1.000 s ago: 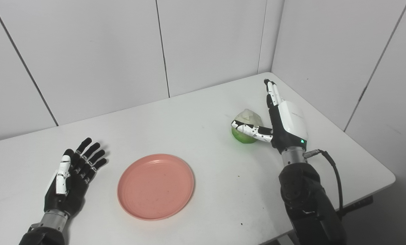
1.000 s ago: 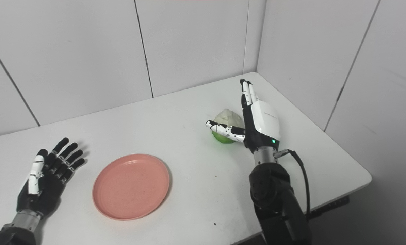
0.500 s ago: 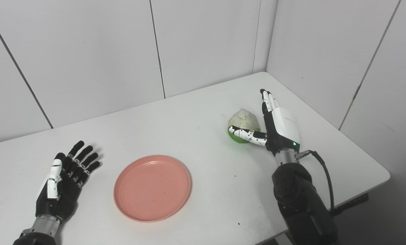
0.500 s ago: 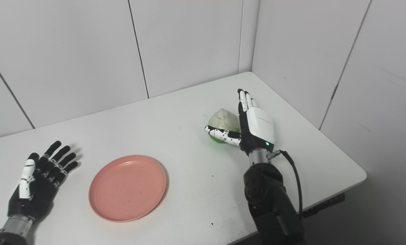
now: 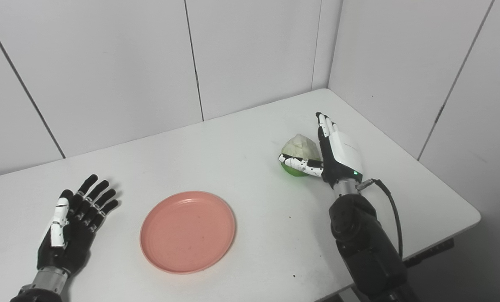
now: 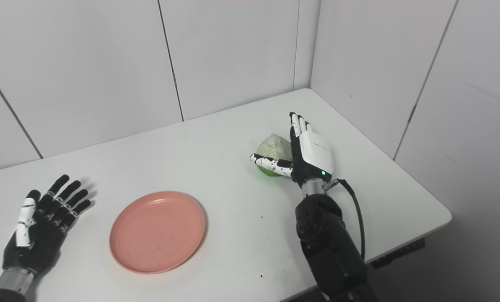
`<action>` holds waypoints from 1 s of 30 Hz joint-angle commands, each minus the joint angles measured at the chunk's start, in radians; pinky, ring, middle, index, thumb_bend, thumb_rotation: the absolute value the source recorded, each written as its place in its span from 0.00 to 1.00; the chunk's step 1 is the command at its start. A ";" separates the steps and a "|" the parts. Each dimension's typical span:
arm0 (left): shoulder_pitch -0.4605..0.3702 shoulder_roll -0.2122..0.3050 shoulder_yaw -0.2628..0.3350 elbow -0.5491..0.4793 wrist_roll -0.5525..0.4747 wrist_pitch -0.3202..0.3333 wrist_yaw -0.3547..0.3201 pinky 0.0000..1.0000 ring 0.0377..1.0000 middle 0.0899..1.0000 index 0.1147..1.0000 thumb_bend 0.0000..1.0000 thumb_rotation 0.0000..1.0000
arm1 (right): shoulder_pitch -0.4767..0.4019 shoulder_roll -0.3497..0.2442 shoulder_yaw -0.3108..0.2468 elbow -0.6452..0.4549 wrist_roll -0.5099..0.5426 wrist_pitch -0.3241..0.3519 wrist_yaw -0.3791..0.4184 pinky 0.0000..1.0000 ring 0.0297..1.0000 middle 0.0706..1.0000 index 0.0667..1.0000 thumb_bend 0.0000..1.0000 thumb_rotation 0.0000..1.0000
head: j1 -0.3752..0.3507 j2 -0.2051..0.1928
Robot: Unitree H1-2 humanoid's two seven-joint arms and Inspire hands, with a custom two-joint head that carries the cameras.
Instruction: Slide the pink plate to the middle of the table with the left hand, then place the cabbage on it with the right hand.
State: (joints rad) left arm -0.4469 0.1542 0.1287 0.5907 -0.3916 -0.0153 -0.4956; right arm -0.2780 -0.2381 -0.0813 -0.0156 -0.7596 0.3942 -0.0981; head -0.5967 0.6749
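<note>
Cabbage (image 5: 300, 152) sits far right of pink plate (image 5: 187, 231), against my right hand (image 5: 335, 153), fingers spread, not clamped. Looks round, light, slippery (judgement); wrap around its middle. Left hand (image 5: 71, 228) open, idle.

White counter (image 5: 241, 138) sits in a room corner. White panel walls (image 5: 120, 63) with thin dark vertical seams run behind and to the right. Grey floor (image 5: 476, 268) past counter's right edge. Even, diffuse light.

A lab test corner is suggested — a plain white table (image 5: 250, 138) is enclosed by bare grey wall panels (image 5: 120, 63), nothing domestic.
</note>
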 commanded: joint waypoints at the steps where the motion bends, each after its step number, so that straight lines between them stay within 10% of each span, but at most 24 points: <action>1: 0.059 0.022 0.006 0.044 0.001 0.020 -0.004 0.85 0.86 0.88 0.87 0.46 1.00 | -0.055 -0.025 0.002 -0.006 0.004 0.002 -0.027 0.86 1.00 1.00 1.00 1.00 0.67 | 0.001 0.001; 30: 0.085 0.021 0.008 -0.022 0.001 0.065 0.005 0.83 0.85 0.87 0.86 0.45 1.00 | -0.109 -0.030 0.010 0.124 0.178 -0.006 -0.088 0.80 0.96 1.00 1.00 1.00 0.52 | 0.015 0.015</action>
State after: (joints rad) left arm -0.4188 0.1617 0.1335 0.5343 -0.3913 0.0188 -0.4992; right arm -0.3372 -0.2482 -0.0724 0.1245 -0.5847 0.3962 -0.1681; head -0.5829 0.6888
